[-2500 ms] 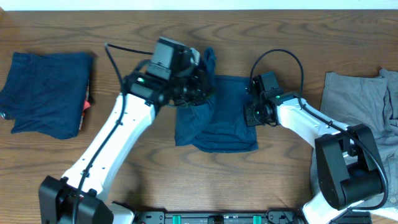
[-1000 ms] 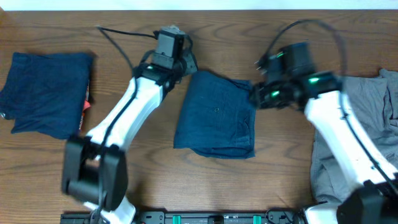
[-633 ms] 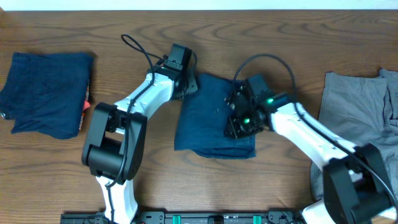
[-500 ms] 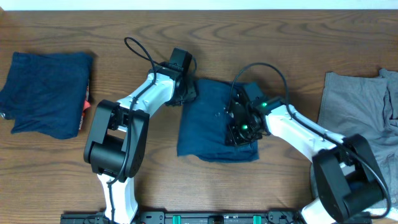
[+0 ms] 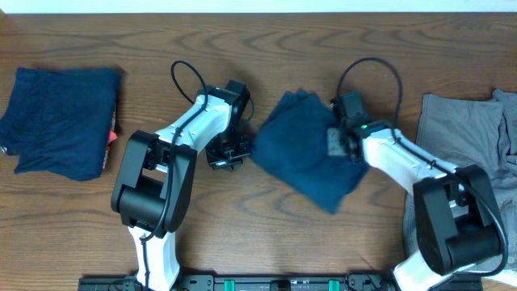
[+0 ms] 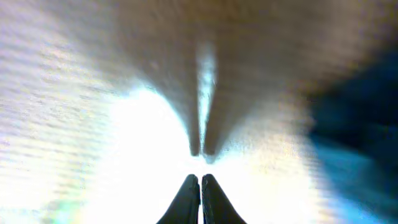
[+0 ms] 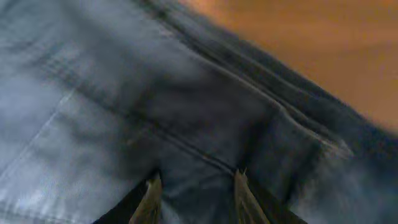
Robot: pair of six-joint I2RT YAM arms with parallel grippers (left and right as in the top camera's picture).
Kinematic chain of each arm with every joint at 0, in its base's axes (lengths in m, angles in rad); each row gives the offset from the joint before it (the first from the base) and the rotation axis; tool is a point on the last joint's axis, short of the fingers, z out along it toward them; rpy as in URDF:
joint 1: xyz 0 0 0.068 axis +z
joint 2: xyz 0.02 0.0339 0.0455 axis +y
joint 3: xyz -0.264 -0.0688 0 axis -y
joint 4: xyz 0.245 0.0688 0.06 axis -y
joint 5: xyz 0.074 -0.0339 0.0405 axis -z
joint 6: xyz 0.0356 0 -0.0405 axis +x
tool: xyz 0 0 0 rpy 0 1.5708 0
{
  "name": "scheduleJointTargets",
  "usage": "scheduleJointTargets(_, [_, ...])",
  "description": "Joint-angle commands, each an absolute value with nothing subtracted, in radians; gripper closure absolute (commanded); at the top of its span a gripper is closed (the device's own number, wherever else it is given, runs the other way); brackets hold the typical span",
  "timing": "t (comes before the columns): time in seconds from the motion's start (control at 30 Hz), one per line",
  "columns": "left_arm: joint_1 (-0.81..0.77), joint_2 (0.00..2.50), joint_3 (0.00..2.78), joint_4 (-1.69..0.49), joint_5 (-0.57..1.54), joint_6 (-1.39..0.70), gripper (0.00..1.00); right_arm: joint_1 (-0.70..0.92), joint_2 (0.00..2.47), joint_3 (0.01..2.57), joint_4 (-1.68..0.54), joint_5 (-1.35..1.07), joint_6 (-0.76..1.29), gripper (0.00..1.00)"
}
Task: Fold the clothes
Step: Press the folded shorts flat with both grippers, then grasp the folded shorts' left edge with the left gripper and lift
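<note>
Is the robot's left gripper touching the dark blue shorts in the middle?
Apart. The left wrist view shows the left gripper shut over bare table, with the navy shorts off to one side.

The table (image 5: 266,234) is smooth brown wood with a bold grain, the navy shorts (image 5: 311,162) on it matt soft cloth with stitched seams, the grey shorts (image 5: 460,129) to their right matt cloth too, the arm shells (image 5: 400,162) glossy white plastic.
</note>
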State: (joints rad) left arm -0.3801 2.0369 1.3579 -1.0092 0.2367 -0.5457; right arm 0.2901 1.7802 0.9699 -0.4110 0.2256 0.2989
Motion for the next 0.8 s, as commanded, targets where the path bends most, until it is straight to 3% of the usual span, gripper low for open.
scheduleJointTargets(0.0, [-0.374,2.003,1.353,-1.012,0.255,-0.542,0.94,0.265,1.788,1.022,-0.43,0.43,0.245,0.62])
scheduleJointTargets(0.17, [-0.36,1.909,1.362,-0.911,0.247,-0.514,0.9,0.276,1.713,1.123,-0.546,0.306,0.246,0.6])
scheduleJointTargets(0.2, [-0.36,1.885,1.362,-0.86,0.247,-0.487,0.79,0.276,1.693,1.134,-0.561,0.254,0.246,0.58])
scheduleJointTargets(0.27, [-0.36,1.848,1.362,-0.752,0.247,-0.442,0.39,0.276,1.65,1.143,-0.581,0.156,0.246,0.57])
scheduleJointTargets(0.3, [-0.361,1.836,1.362,-0.688,0.248,-0.417,0.27,0.276,1.624,1.143,-0.591,0.118,0.247,0.56])
scheduleJointTargets(0.37, [-0.362,1.832,1.362,-0.603,0.27,-0.368,0.18,0.276,1.587,1.143,-0.611,0.096,0.262,0.55])
scheduleJointTargets(0.47, [-0.363,1.852,1.362,-0.502,0.384,-0.274,0.1,0.276,1.533,1.143,-0.657,0.097,0.284,0.54])
scheduleJointTargets(0.77, [-0.372,2.014,1.362,-0.288,0.713,-0.266,0.07,0.274,1.479,1.143,-0.774,0.097,0.303,0.54])
